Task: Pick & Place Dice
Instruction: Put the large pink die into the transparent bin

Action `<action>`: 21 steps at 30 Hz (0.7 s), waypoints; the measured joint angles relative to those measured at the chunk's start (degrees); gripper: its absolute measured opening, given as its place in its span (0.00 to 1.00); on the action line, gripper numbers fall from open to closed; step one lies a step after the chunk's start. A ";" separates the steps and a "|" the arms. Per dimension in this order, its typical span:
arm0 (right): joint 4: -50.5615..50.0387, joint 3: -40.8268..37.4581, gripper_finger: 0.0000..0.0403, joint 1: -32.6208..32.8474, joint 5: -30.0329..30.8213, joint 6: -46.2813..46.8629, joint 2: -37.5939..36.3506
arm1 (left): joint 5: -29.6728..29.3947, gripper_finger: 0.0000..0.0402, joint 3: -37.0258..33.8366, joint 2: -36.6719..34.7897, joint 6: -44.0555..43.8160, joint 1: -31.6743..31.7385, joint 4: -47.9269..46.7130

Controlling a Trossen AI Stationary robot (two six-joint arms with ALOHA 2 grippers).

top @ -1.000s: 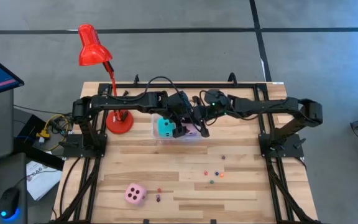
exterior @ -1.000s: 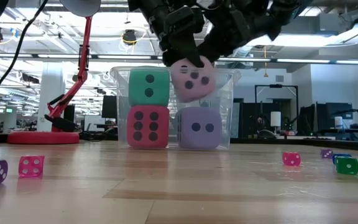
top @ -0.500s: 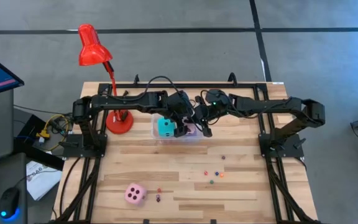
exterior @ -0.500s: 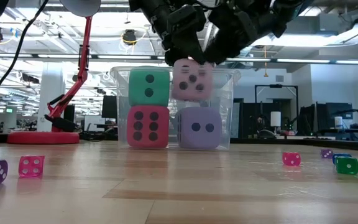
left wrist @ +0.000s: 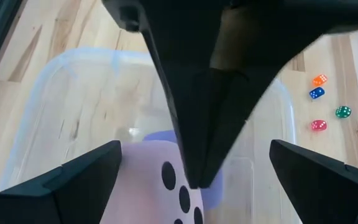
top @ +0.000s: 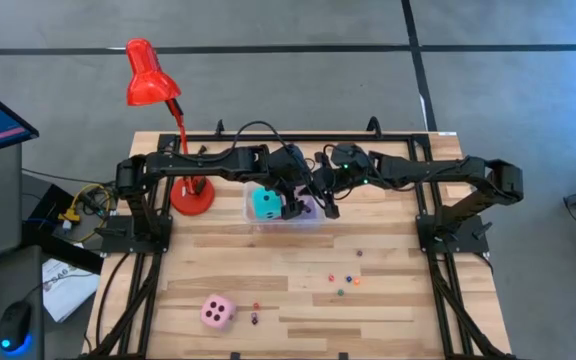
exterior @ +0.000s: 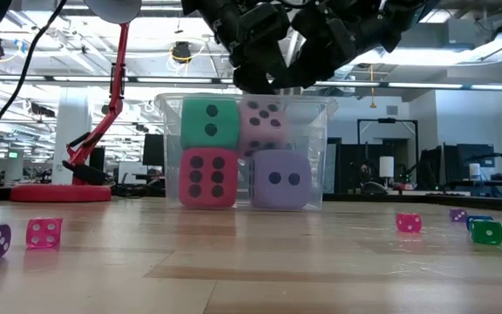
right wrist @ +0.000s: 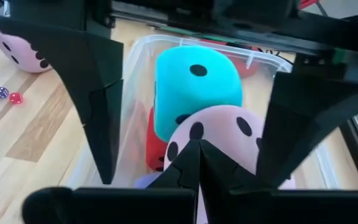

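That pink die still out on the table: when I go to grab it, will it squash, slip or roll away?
The pink die looks soft with rounded corners, so it will probably squash in a grip. It likely weighs little for its bulk. Resting on a flat face on the wooden table, it should sit still, though a sideways nudge may tumble it.

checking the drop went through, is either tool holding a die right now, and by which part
Nothing is held. The left tool stands open astride the pink die in the clear bin; the right tool, shut, pokes its top.

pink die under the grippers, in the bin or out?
In. The pink die sits inside the clear bin, on the lavender die, beside the cyan die.
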 joint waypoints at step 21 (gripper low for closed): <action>-11.77 0.19 0.00 -0.42 0.02 0.01 -9.12 | -4.05 0.99 -0.11 -5.45 -0.18 0.02 -6.33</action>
